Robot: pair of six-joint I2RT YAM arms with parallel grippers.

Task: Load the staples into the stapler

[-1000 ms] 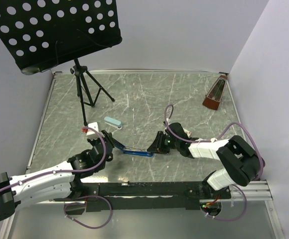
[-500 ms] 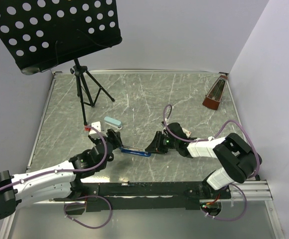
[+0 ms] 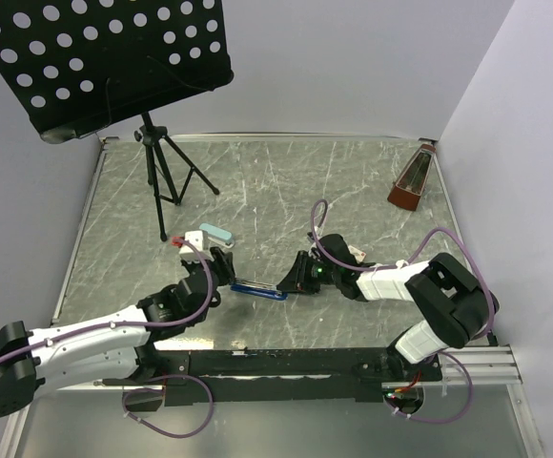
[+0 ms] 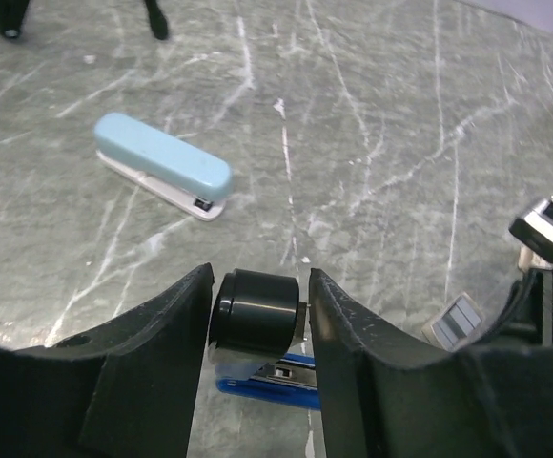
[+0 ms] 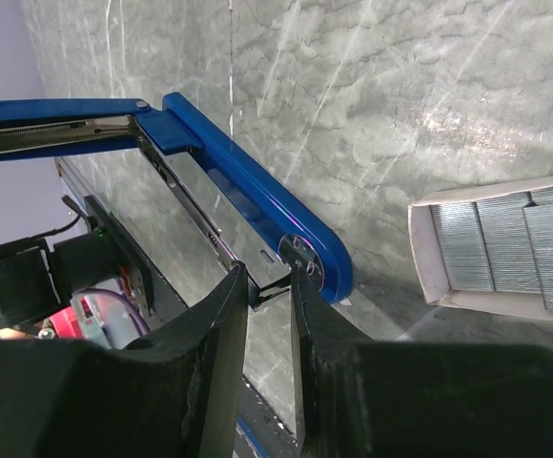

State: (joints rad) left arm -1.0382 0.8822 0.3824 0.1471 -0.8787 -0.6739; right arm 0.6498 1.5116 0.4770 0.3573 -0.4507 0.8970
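The dark blue stapler (image 3: 259,290) lies opened between my two grippers. My left gripper (image 3: 224,267) is part open around its black rounded end (image 4: 257,310), with the blue base (image 4: 269,389) below it. My right gripper (image 3: 294,277) is shut on a thin metal part at the stapler's free end (image 5: 300,250). The long blue arm (image 5: 224,170) runs away to the upper left in the right wrist view. The staples lie as grey strips in an open whitish box (image 5: 505,243), just right of my right gripper. The box also shows in the left wrist view (image 4: 456,320).
A light blue stapler (image 3: 215,235) lies just beyond my left gripper, and shows in the left wrist view (image 4: 162,164). A music stand (image 3: 105,57) on a tripod (image 3: 165,176) stands at the back left. A brown metronome (image 3: 412,181) stands at the back right.
My left gripper has moved slightly right, with the stapler's end in it. The right gripper has shifted slightly left, still gripping the free end.
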